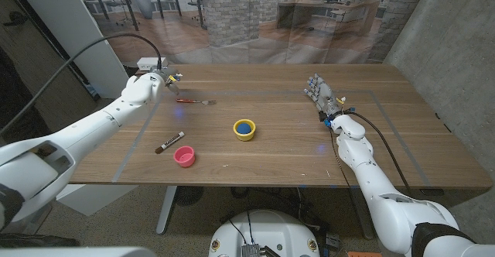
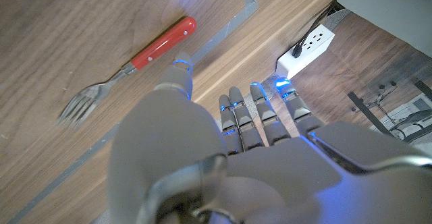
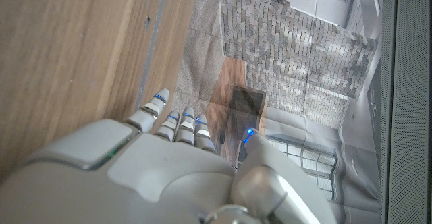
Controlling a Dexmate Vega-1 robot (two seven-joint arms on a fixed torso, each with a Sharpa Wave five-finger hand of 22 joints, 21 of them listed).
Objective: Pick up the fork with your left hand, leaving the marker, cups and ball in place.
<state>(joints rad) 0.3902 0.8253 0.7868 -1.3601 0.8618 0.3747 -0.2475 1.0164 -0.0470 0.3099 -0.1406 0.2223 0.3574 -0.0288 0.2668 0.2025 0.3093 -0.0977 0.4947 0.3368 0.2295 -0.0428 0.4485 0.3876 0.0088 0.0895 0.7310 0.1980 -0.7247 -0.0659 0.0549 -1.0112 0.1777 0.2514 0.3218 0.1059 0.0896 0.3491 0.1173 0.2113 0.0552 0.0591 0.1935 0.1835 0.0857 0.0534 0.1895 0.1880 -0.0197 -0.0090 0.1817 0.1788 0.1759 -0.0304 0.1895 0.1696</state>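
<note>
Right now your left hand (image 1: pixel 155 80) hovers near the far left of the wooden surface (image 1: pixel 271 145), fingers spread and holding nothing; the left wrist view shows them extended side by side with the thumb set apart. Just beside it, toward the middle of the surface, lies the fork with the red handle and metal tines (image 1: pixel 195 101). In the wrist view the fork (image 2: pixel 128 65) lies flat on the wood, the red handle the end closer to your fingertips (image 2: pixel 181 67), the tines pointing away from them, and nothing touches it yet.

To do this step well, bring the hand down over the red handle rather than the tines: I judge it thicker and easier to pinch. A flat fork on wood will likely slide if you push it sideways, so close thumb and fingers from both sides together and lift straight up.

Keep away from the dark marker with the red end (image 1: pixel 170 142), the pink round cup (image 1: pixel 184 156) and the yellow cup holding a blue ball (image 1: pixel 244 128), all lying nearer you and apart from the fork; the lift should not reach them.

Your right hand (image 1: pixel 319 90) stands over the right side, fingers apart and empty. Leave it parked.
</note>
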